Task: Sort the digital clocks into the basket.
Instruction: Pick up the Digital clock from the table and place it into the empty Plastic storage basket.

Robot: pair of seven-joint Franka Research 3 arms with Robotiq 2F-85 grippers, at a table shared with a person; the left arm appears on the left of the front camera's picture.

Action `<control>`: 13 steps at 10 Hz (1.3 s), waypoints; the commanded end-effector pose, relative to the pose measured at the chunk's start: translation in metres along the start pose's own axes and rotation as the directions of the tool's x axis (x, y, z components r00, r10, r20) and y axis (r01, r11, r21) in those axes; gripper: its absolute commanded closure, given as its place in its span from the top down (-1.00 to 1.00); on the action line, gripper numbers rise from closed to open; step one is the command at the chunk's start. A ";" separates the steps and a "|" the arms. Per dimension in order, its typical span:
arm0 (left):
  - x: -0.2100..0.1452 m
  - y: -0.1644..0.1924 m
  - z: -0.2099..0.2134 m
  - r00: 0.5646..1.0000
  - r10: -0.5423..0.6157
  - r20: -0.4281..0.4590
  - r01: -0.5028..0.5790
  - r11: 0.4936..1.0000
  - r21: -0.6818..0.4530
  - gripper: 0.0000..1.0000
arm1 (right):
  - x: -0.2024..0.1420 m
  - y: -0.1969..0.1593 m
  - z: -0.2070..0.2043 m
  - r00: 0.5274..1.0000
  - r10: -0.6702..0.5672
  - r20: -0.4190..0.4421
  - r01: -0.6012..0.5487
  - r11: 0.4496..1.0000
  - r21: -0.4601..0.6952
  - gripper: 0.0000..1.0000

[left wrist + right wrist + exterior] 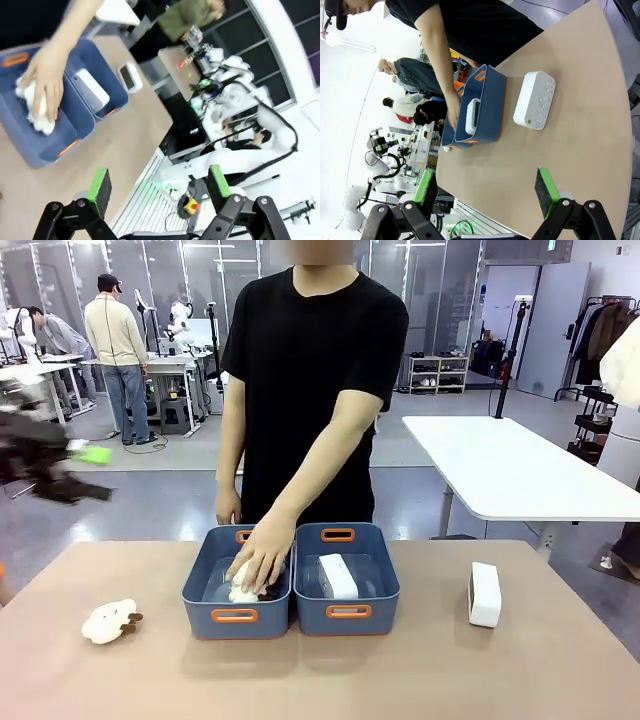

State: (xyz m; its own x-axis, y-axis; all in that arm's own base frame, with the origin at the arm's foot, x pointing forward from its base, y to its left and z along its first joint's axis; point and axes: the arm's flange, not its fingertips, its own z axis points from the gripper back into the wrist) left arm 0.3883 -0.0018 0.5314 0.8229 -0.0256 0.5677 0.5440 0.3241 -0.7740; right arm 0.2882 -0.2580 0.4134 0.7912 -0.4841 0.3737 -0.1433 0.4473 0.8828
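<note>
We saw left gripper (157,189) and right gripper (487,187) both spread open, empty. One digital clock (338,575) lay in right basket (375,621); other clock (485,594) stood on table (400,680), apart to its right.

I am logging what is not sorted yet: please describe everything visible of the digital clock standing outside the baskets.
The digital clock is a white, rounded, plastic-looking block standing upright on the table, right of the right basket and apart from it. Its dark display faces the basket; its back carries small buttons. Nothing holds it.
</note>
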 end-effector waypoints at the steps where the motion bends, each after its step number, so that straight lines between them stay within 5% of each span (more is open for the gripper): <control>1: -0.037 0.009 0.048 0.996 0.014 0.092 -0.011 0.999 -0.040 0.95 | -0.001 0.001 0.001 1.000 0.002 -0.002 -0.002 1.000 0.007 1.00; 4: -0.091 0.020 0.114 0.949 0.054 0.311 -0.052 0.999 -0.015 0.95 | -0.001 0.001 0.001 1.000 0.002 -0.002 -0.002 1.000 0.007 1.00; 6: -0.099 0.023 0.130 0.924 0.088 0.372 -0.103 0.994 0.020 0.95 | -0.001 0.001 0.001 1.000 0.002 -0.002 -0.002 1.000 0.007 1.00; 7: -0.090 0.033 0.132 0.871 0.134 0.473 -0.195 0.977 0.083 0.95 | -0.001 0.001 0.001 1.000 0.002 -0.002 -0.002 1.000 0.007 1.00; 8: -0.100 0.027 0.138 0.936 0.098 0.338 -0.111 0.994 0.020 0.95 | -0.001 0.001 0.001 1.000 0.002 -0.002 -0.002 1.000 0.007 1.00; 13: -0.100 0.027 0.138 0.936 0.098 0.338 -0.111 0.994 0.020 0.95 | -0.001 0.001 0.001 1.000 0.002 -0.002 -0.002 1.000 0.007 1.00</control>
State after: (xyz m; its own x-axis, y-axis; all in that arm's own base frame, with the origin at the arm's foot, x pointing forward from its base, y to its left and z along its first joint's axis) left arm 0.3005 0.1392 0.4928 0.7665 0.3462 0.5410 0.4338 0.3421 -0.8335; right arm 0.2882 -0.2580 0.4132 0.7914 -0.4842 0.3731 -0.1428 0.4471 0.8830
